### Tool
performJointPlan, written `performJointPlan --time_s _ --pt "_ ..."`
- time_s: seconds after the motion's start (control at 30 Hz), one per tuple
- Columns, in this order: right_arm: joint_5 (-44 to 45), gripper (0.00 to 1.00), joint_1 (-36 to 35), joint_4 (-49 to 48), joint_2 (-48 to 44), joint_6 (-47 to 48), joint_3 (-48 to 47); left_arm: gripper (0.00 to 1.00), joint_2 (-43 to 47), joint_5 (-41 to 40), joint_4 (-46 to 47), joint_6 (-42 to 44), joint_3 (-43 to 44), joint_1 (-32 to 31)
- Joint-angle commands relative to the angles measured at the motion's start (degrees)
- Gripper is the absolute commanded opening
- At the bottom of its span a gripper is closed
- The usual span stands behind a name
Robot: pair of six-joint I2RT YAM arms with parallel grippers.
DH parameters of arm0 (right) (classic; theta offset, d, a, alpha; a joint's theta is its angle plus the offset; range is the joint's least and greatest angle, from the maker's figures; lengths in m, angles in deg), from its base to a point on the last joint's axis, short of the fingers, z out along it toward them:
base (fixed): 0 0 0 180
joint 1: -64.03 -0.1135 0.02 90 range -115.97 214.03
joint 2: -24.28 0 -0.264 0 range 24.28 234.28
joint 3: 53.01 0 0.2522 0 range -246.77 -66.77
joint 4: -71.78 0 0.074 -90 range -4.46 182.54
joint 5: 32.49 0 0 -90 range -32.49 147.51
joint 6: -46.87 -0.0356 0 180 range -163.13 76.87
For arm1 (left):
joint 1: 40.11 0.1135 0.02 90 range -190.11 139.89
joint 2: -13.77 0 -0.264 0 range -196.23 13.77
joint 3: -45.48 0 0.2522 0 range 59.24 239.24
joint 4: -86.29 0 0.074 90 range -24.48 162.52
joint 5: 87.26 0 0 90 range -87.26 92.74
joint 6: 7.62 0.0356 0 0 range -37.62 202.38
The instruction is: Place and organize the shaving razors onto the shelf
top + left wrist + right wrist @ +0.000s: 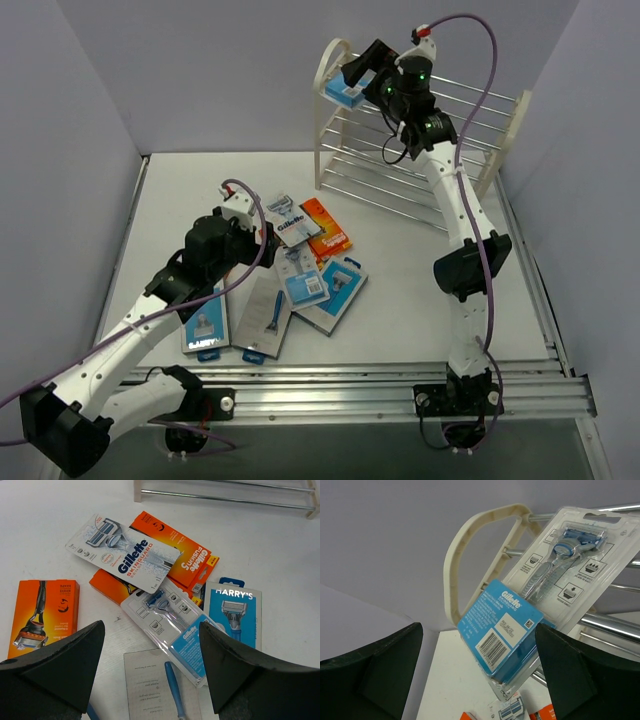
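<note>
Open room: bare white table [400, 250] shows between the left gripper's [151, 627] pile and the shelf [516, 118]. Grey walls [80, 100] stand close on both sides and behind the shelf.
Edges: a metal rail [350, 390] runs along the table's near edge. The shelf's bottom rod [225, 500] crosses well ahead of the left fingers [60, 670].
Writing, pile: ahead of the left gripper, a white pack [125, 555] reads "Gillette SkinGuard". It overlaps an orange box [187, 555] reading "Gillette Fusion5". Ahead on the right finger's side, a blue pack [232, 612] reads "HARRY'S". Between the fingers lies a blister pack [170, 622] with a blue "Gillette" card. On the left finger's side, just beside the pile, lies a second orange box [45, 610].
Writing, shelf: the top pack [570, 565], just ahead of the right gripper [479, 629], reads "Gillette SkinGuard" above a barcode.
Left arm: bent low over the table, gripper angled down at the pile, jaws wide apart, holding nothing.
Right arm: stretched up and forward to the shelf's top tier, jaws wide apart, not clamped on the top pack.
Razors: the top pack leans tilted on the top rods beside the arched end frame [470, 545]. The other packs lie on the table.
</note>
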Motion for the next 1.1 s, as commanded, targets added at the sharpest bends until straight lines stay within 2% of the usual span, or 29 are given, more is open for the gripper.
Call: performJointPlan --time_s 0.0,0.3,1.07 --pt "1.59 0.90 1.03 -2.37 -0.72 1.41 -2.93 0.85 1.09 -1.40 0.03 1.08 1.36 -0.91" --pt "0.45 0.89 2.09 0.53 -0.99 4.49 -2.14 0.88 1.09 -2.02 0.03 1.26 1.45 -2.05" --pt "-4.21 0.89 1.12 0.71 -0.11 6.51 -1.61 0.88 1.18 -2.37 -0.15 1.43 1.54 -3.02"
